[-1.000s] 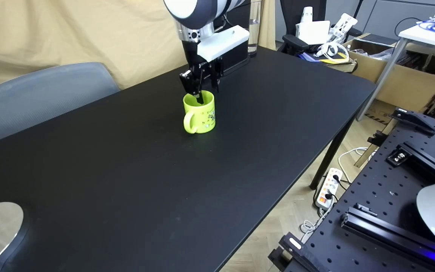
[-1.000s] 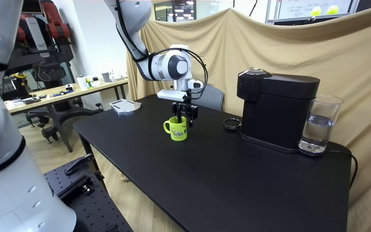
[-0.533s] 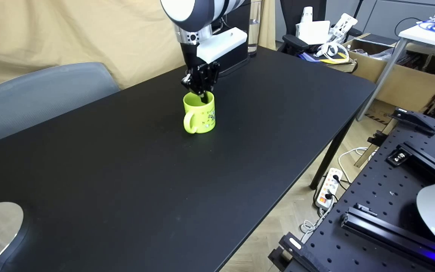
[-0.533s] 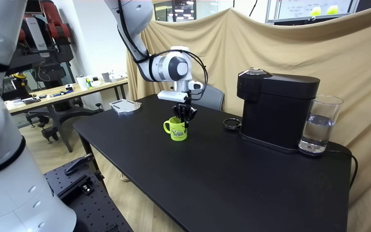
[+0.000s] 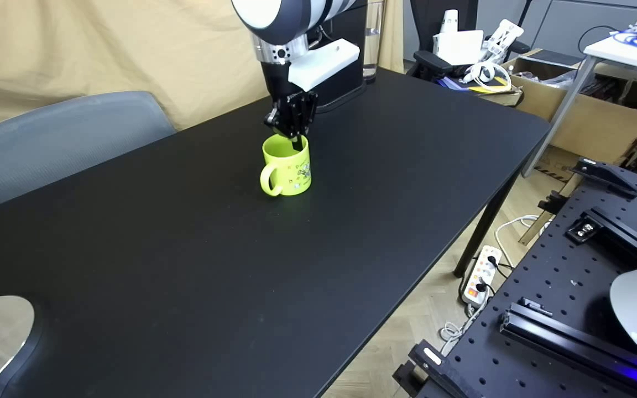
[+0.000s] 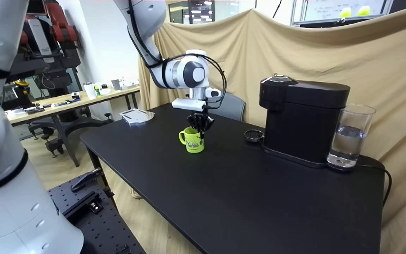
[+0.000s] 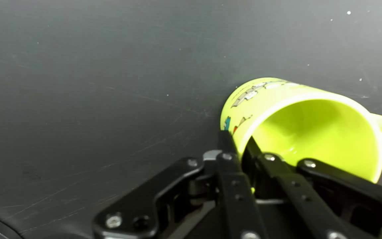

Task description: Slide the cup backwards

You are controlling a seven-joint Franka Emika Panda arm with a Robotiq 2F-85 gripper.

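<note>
A robot arm point(image 6: 180, 73) grips a lime-green mug point(image 5: 292, 176) standing upright on a black worktop point(image 5: 186, 271), its jaws clamped on the mug's side wall, one inside and one outside. The mug sits just above the centre of the frame in an exterior view, its handle point(image 5: 265, 178) toward the left. At right in an exterior view, a coffee machine point(image 6: 305, 127) stands beside a clear container point(image 6: 347, 141).
</note>
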